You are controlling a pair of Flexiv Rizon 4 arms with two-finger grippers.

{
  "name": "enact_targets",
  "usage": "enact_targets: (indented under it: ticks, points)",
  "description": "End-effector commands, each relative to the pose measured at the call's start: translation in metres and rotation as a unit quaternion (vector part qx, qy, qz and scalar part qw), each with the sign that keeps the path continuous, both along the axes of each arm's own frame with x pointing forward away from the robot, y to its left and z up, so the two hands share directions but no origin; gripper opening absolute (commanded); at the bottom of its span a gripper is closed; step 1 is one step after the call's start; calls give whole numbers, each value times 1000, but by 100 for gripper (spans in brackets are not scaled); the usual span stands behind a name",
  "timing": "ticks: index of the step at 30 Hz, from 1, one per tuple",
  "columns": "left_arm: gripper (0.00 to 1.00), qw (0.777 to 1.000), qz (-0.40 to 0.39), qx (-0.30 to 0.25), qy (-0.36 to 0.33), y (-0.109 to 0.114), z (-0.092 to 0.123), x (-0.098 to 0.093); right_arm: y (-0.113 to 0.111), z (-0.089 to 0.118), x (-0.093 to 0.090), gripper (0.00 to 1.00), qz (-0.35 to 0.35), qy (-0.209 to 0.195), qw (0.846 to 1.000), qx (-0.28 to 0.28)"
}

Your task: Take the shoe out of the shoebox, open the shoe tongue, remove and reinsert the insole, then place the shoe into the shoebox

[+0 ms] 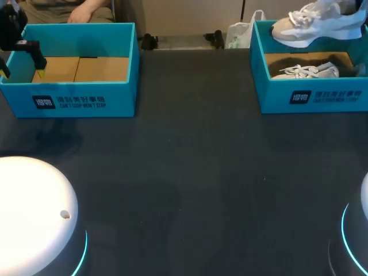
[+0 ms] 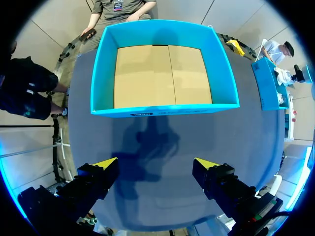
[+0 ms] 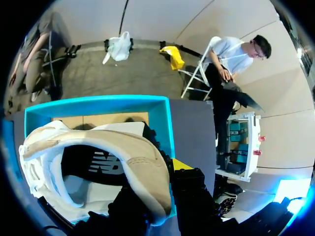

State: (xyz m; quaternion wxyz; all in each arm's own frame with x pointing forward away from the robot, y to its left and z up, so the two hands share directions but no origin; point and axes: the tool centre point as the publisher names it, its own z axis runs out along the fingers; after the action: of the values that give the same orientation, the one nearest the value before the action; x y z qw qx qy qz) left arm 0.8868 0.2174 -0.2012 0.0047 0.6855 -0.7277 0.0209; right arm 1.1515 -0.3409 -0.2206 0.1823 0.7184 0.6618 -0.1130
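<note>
The left box [image 1: 86, 98] and right box [image 1: 322, 95] are turquoise with tan floors, the shoe [image 1: 316, 26] beige and white, the table [image 1: 190, 172] dark grey.

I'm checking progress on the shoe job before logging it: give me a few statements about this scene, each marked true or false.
1. The left shoebox holds a shoe. False: only its cardboard floor shows.
2. The right claw holds the lifted shoe above the right shoebox. True.
3. The left claw grips an insole. False: it is open and holds nothing.
4. A second shoe lies in the right shoebox. True.
</note>
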Motion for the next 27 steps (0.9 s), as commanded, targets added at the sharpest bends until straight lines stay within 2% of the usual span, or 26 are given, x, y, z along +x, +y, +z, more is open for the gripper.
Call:
enact_targets:
  ticks: [1, 6, 27]
  points:
    - [100, 1000, 0, 1, 0, 0, 0, 0, -5, -10, -7, 0, 7, -3, 1000, -1]
    - [100, 1000, 0, 1, 0, 0, 0, 0, -9, -21, -8, 0, 11, 6, 1000, 2]
    - [100, 1000, 0, 1, 0, 0, 0, 0, -8, -51, 23, 0, -29, 4, 1000, 2]
